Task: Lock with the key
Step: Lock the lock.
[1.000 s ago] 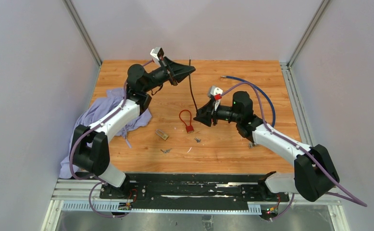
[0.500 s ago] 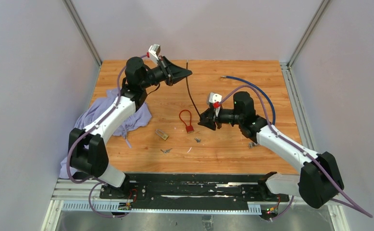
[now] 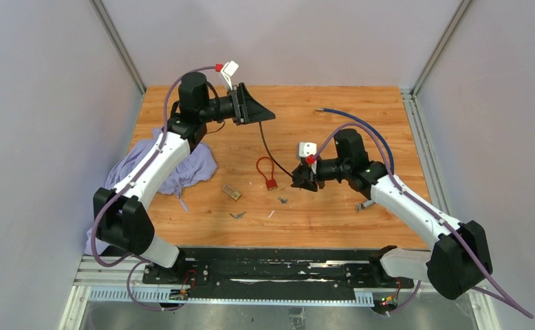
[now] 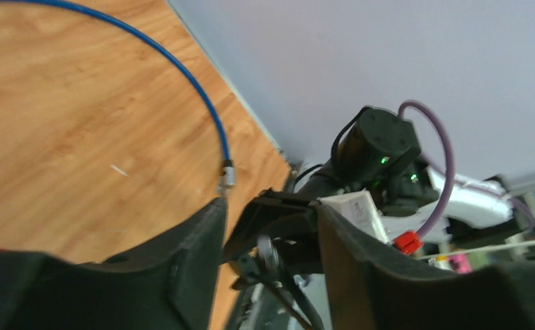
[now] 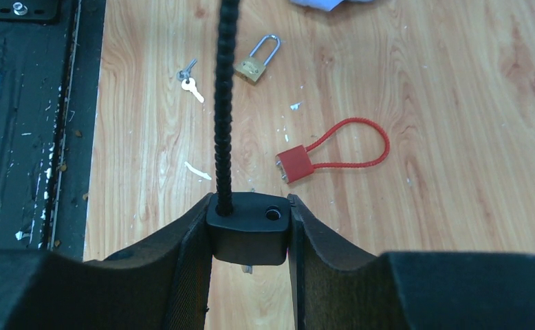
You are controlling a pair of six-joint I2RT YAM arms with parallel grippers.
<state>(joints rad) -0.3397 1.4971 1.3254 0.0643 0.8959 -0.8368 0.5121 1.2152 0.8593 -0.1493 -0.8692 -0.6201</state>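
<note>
In the right wrist view, the right fingers [image 5: 189, 254] clamp the body of the black cable lock [image 5: 247, 230], and its braided cable runs straight up the frame. Beyond it on the bench [image 5: 457, 137] lie a red cable lock [image 5: 296, 165], a brass padlock [image 5: 253, 67] and, just beside that, the keys [image 5: 190, 82].

In the left wrist view, the left fingers [image 4: 189, 268] stand apart, gripping nothing. The right arm shows through the gap, and a blue cable [image 4: 182, 65] curves across the boards.

From above, the left fingers hang over the far bench, well apart from the keys. A purple cloth [image 3: 182, 168] lies under that arm.

Lab test cell: grey panel walls [image 3: 38, 103] enclosing wooden table [image 3: 333, 213].
</note>
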